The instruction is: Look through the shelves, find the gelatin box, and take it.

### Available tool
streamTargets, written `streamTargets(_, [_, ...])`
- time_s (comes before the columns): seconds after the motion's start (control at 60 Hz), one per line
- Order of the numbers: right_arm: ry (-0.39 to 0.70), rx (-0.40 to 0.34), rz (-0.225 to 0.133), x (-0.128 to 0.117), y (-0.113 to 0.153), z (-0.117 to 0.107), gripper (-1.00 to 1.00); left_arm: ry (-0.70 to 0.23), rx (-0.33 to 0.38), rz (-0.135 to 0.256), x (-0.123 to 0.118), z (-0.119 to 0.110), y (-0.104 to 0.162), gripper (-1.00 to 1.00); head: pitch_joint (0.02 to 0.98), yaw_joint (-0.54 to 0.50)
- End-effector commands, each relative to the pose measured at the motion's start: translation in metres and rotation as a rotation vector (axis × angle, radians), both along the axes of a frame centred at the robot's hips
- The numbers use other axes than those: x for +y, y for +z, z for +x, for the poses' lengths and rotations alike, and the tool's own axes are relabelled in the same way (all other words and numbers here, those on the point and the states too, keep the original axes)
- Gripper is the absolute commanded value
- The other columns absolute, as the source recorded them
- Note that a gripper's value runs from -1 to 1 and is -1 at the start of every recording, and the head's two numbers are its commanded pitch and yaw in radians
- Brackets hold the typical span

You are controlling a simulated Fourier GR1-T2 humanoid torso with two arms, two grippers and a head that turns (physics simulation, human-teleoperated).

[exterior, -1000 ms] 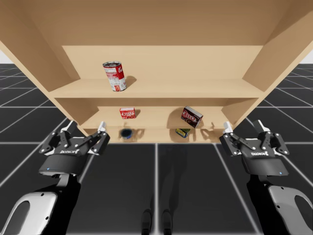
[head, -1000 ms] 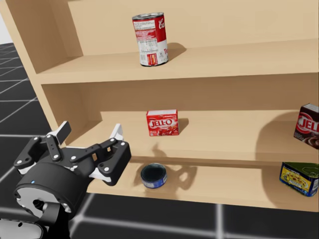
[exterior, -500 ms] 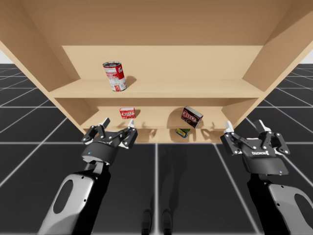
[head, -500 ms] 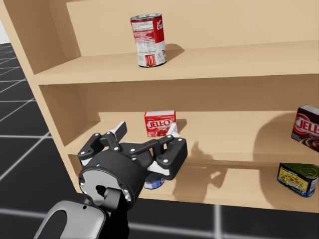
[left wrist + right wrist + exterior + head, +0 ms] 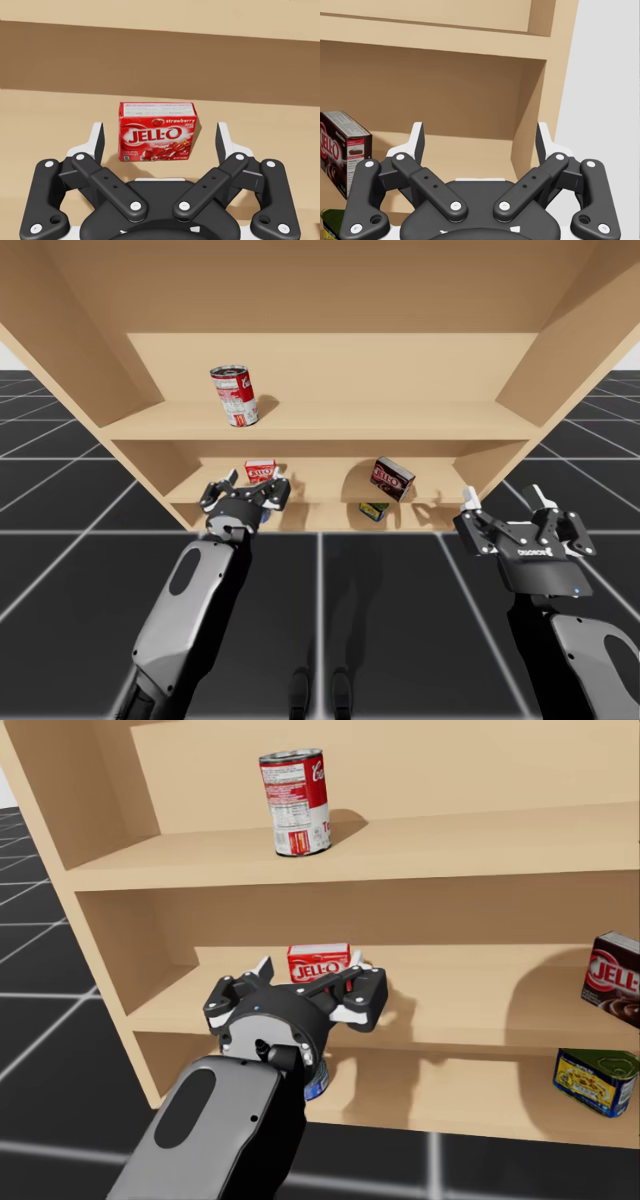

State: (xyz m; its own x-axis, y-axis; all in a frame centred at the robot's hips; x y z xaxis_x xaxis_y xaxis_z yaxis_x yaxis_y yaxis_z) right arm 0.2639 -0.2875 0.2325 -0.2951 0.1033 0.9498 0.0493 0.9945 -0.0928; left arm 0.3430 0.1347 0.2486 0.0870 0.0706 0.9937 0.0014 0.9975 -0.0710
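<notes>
Middle shelf (image 5: pixel 480 992): red gelatin box (image 5: pixel 318 961) upright, long axis sideways, facing my open left tool (image 5: pixel 160 134).

The left arm (image 5: pixel 200 610) enters from the lower left and stretches forward and slightly inward, its forearm nearly straight with the grey shell uppermost. The left gripper (image 5: pixel 255 483) points straight ahead with the palm level; its two fingers (image 5: pixel 96 142) are spread wide, symmetric about the wrist. The right arm (image 5: pixel 575 660) rises at the lower right, held well back of the left arm and well apart from it. The right gripper (image 5: pixel 503 502) also faces forward, its white fingertips (image 5: pixel 416 137) parted just as widely.
</notes>
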Motion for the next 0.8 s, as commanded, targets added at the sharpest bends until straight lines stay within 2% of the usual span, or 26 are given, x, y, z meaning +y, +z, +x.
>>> streamTargets(0.017, [-0.005, -0.001, 0.003, -0.001, 0.0, 0.0, -1.0, 0.015, 0.018, -0.006, -0.003, 0.021, -0.004, -1.0, 0.545, 0.23])
streamTargets(0.05, [-0.006, -0.002, 0.002, -0.002, 0.0, 0.0, -1.0, 0.019, 0.019, 0.006, -0.004, 0.025, -0.005, -1.0, 0.545, 0.23])
streamTargets(0.367, [-0.008, -0.003, 0.005, -0.004, 0.0, 0.001, -1.0, 0.037, 0.054, -0.014, -0.004, 0.044, -0.01, -1.0, 0.547, 0.22])
streamTargets(0.533, [-0.01, -0.004, 0.005, -0.004, 0.0, 0.001, -1.0, 0.037, 0.084, -0.005, -0.003, 0.048, -0.018, -0.97, 0.548, 0.22])
streamTargets(0.567, [-0.01, -0.004, 0.004, -0.004, 0.0, 0.001, -1.0, 0.038, 0.085, 0.002, -0.003, 0.048, -0.019, -0.77, 0.548, 0.22])
streamTargets(0.583, [-0.011, -0.004, 0.004, -0.004, 0.0, 0.001, -1.0, 0.04, 0.083, 0.009, -0.004, 0.047, -0.019, -0.29, 0.548, 0.22])
streamTargets(0.617, [-0.011, -0.004, 0.004, -0.004, 0.0, 0.001, -1.0, 0.041, 0.08, 0.014, -0.004, 0.047, -0.019, 0.24, 0.547, 0.22])
streamTargets(0.633, [-0.011, -0.004, 0.004, -0.004, 0.0, 0.001, -1.0, 0.037, 0.08, 0.01, -0.004, 0.046, -0.019, 0.81, 0.547, 0.22])
streamTargets(0.683, [-0.011, -0.004, 0.004, -0.005, 0.0, 0.001, -1.0, 0.035, 0.076, 0.015, -0.005, 0.044, -0.018, 0.91, 0.547, 0.22])
streamTargets(0.8, [-0.013, -0.005, 0.003, -0.005, -0.001, 0.001, -1.0, 0.022, 0.055, 0.021, -0.003, 0.033, -0.009, 0.99, 0.544, 0.22])
